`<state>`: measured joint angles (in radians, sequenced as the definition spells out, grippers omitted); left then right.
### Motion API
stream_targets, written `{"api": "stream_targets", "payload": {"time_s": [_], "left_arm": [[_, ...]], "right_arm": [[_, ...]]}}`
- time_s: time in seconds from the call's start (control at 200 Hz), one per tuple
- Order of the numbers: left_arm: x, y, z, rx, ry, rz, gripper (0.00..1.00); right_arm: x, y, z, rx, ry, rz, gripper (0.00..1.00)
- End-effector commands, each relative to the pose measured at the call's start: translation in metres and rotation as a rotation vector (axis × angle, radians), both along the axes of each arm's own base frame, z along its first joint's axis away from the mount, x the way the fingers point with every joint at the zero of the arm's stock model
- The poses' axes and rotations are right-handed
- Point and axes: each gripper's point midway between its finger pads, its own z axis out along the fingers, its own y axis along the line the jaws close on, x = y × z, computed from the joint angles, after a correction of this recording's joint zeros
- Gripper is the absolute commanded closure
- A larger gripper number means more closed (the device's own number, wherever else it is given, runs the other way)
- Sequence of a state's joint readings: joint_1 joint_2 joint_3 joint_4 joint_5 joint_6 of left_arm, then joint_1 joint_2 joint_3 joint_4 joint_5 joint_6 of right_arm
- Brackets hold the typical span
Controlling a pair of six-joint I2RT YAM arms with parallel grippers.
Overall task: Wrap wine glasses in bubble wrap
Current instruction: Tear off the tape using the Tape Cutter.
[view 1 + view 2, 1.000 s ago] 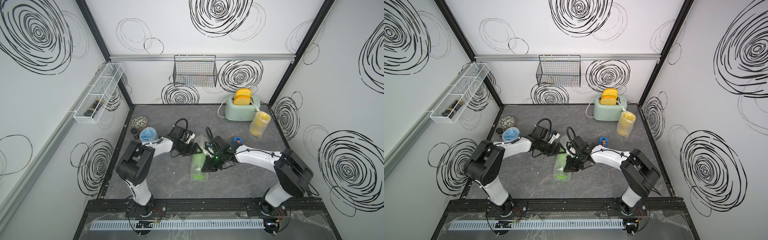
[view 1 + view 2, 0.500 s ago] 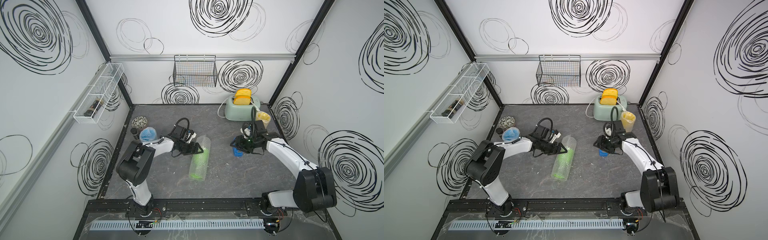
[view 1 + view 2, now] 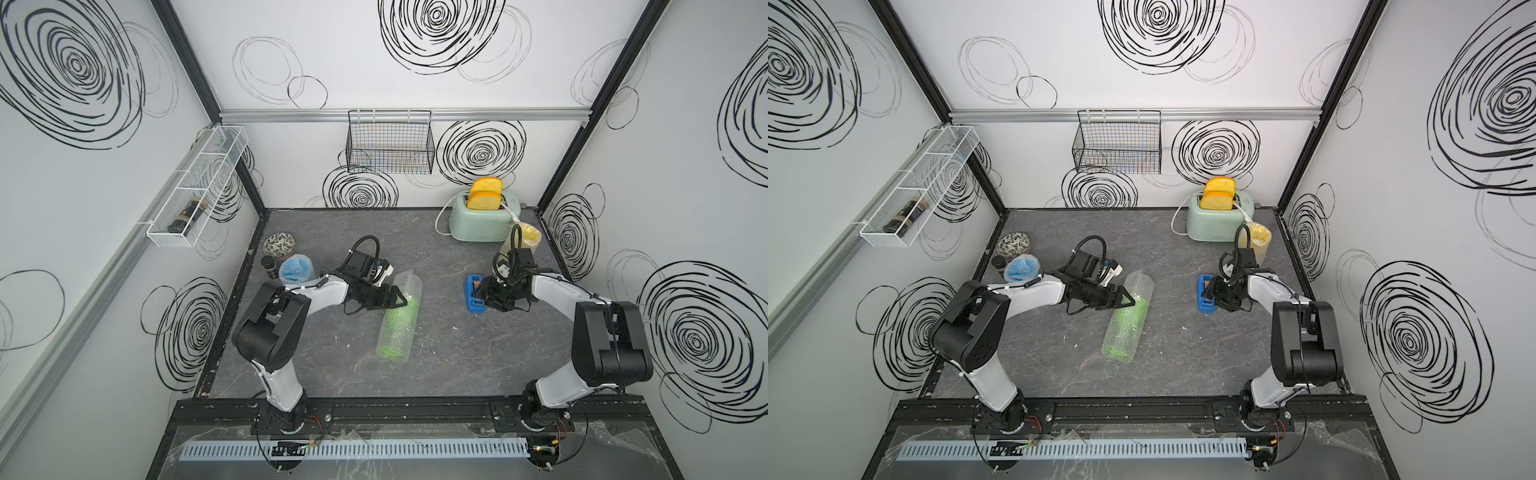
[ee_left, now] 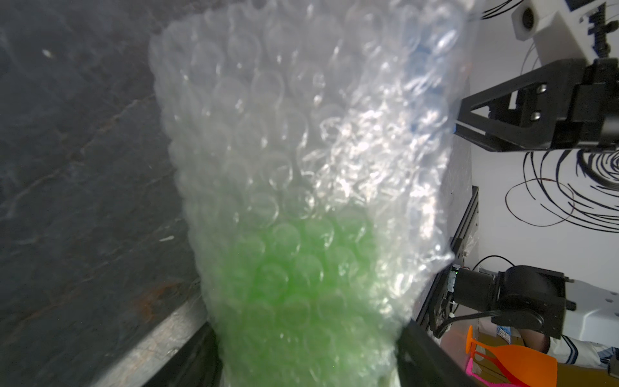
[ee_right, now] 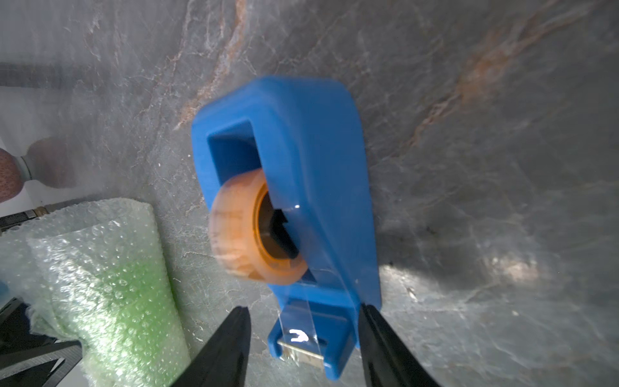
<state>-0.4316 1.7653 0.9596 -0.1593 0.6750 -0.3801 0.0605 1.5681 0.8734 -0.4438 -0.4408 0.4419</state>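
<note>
Centre of frame: green glass [image 3: 391, 350] lies on the desk [image 3: 440, 365], rolled in wrap [image 3: 409, 283]. My left fingers [image 3: 397, 300], spread wide, clasp the wrap's upper half. My right fingers [image 3: 485, 298] stand open astride the dispenser [image 3: 471, 300], right of centre.

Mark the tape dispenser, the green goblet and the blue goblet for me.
tape dispenser [image 5: 331, 174]: right wrist view, on the blue side wall.
green goblet [image 3: 397, 328]: a top view, middle of its green length.
blue goblet [image 3: 296, 269]: a top view, on its blue top.
</note>
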Motion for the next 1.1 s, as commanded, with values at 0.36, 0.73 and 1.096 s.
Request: {"api": "stream_targets", "payload": {"time_s": [0.36,0.73,1.096], "left_arm": [[-0.019,0.022,-0.04,0.182,0.048,0.013,0.21],[-0.019,0.021,-0.04,0.18,0.049,0.012,0.21],[-0.021,0.019,-0.041,0.178,0.051,0.007,0.21]], "right_arm": [[0.0,0.011,0.025,0.21,-0.089,-0.056,0.6],[0.009,0.012,0.01,0.263,-0.085,-0.115,0.74],[0.011,0.02,-0.006,0.306,-0.058,-0.12,0.77]]}}
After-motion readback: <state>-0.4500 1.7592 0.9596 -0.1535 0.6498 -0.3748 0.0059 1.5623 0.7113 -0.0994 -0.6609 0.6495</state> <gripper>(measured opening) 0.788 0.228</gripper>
